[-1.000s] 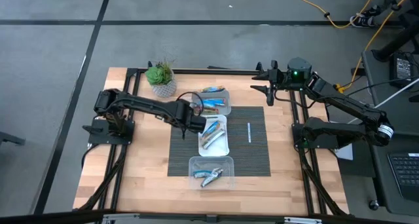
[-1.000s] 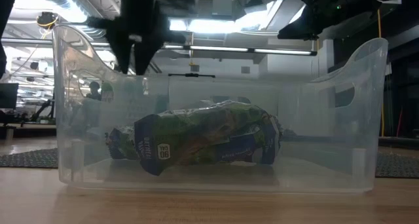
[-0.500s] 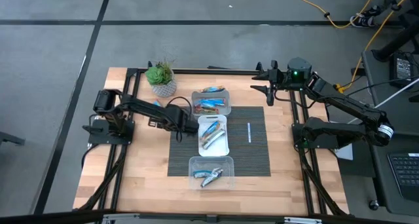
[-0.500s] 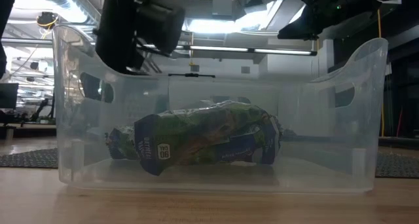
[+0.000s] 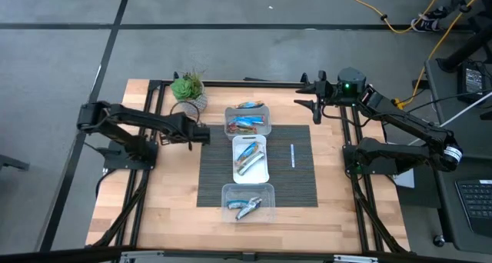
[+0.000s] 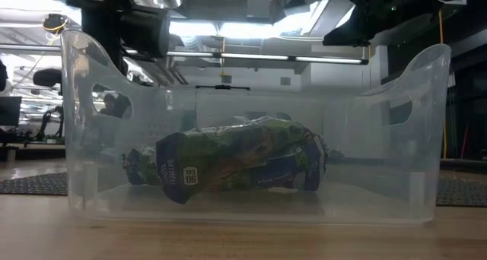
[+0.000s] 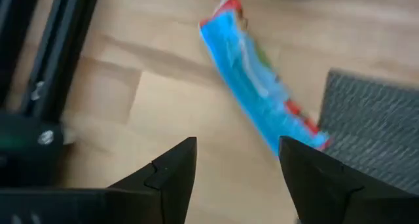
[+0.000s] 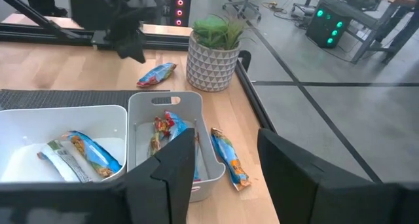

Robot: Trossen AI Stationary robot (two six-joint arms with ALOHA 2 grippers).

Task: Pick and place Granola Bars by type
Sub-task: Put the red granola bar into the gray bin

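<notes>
One loose blue granola bar lies flat on the bare wood, just beside the edge of the dark mat and near the potted plant. The left gripper hovers over it, fingers spread, holding nothing. Other bars already lie sorted in 3 tubs on the mat. Judged step: approach for a pick. The next move calls for descent astride the bar's narrow width, then closure. The right gripper waits spread at the table's far edge.
</notes>
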